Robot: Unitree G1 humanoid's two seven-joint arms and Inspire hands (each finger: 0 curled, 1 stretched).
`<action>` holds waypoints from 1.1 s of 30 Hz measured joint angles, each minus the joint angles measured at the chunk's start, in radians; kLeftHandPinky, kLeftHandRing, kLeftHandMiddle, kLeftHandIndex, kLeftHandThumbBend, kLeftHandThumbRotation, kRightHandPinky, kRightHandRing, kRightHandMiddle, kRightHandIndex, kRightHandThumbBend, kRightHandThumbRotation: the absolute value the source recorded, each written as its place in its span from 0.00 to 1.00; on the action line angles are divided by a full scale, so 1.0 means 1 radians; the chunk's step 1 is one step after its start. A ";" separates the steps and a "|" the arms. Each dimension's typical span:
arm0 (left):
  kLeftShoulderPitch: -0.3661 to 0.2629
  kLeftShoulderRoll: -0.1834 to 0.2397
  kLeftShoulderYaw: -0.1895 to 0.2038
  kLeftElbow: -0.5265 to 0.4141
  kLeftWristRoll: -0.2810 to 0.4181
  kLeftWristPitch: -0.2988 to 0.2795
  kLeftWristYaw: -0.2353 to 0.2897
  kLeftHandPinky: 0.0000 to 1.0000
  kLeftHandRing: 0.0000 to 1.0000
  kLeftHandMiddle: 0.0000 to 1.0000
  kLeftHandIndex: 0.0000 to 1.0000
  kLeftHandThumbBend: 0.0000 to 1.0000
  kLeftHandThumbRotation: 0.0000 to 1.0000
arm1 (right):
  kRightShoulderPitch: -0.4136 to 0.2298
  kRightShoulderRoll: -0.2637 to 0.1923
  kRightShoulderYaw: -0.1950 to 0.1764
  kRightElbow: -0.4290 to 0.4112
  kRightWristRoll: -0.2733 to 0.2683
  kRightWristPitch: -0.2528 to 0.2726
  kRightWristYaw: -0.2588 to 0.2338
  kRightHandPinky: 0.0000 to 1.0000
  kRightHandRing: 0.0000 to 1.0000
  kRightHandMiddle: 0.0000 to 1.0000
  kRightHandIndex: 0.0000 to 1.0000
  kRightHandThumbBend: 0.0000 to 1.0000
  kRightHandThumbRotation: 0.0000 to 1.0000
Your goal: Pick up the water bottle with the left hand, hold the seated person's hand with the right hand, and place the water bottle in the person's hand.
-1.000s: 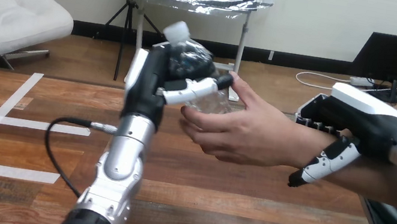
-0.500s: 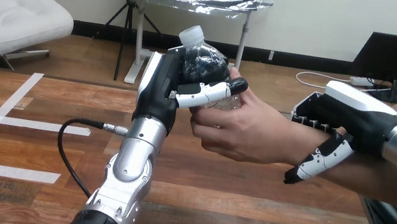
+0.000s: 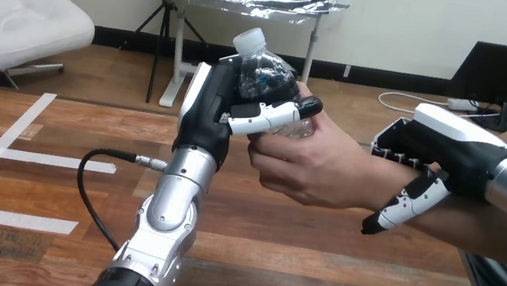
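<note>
Rising from the near edge of the table [image 3: 306,276], below the water bottle [image 3: 266,83]: left arm [image 3: 160,225], then left hand [image 3: 205,112]. Risks trouble right at the bottle. Letting go ahead of a proper grip by the person's hand [image 3: 317,161]: a drop to the table. Hanging on too long: a tug between two grips, likely a squeezed and slipping bottle. Reads as mid-handover, not yet finished. Left hand clenched round the bottle, thumb [image 3: 275,114] laid across its front; bottle tilted to the left, cap up, well above the table. Just right of the bottle, the person's hand, fingers wrapped against its side and touching the tip of that thumb. Farther right of the bottle, right hand [image 3: 440,147] draped over the person's wrist [image 3: 376,181], thumb down the near side, fingers curled behind, grasping it loosely. Slackening there: a wrist free to drift away from the bottle, and a missed placement.
</note>
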 measured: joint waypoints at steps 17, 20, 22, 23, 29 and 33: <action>0.000 -0.004 -0.018 -0.014 0.005 -0.001 -0.004 0.29 0.35 0.41 0.44 0.70 0.00 | 0.000 0.001 0.001 0.008 -0.004 0.009 0.001 0.26 0.32 0.39 0.41 0.86 0.12; 0.000 -0.006 -0.018 -0.015 0.005 -0.001 -0.007 0.30 0.36 0.41 0.44 0.70 0.00 | 0.000 0.001 0.001 0.008 -0.004 0.009 0.001 0.26 0.32 0.39 0.40 0.86 0.11; 0.000 -0.007 -0.018 -0.015 0.005 -0.001 -0.008 0.30 0.36 0.41 0.44 0.70 0.00 | 0.000 0.001 0.001 0.009 -0.004 0.008 0.001 0.27 0.32 0.39 0.40 0.86 0.10; 0.000 -0.007 -0.018 -0.015 0.005 -0.001 -0.009 0.30 0.36 0.41 0.44 0.70 0.00 | 0.000 0.000 0.001 0.009 -0.004 0.008 0.001 0.27 0.32 0.39 0.40 0.86 0.10; 0.000 -0.006 -0.018 -0.019 0.001 0.002 -0.025 0.34 0.43 0.49 0.53 0.72 0.15 | 0.001 -0.002 0.001 0.009 -0.002 0.007 0.006 0.28 0.33 0.40 0.43 0.87 0.14; 0.000 -0.003 -0.018 -0.032 -0.002 0.017 -0.048 0.42 0.55 0.58 0.64 0.76 0.37 | 0.001 -0.007 0.001 0.009 0.002 0.004 0.013 0.30 0.36 0.43 0.49 0.92 0.26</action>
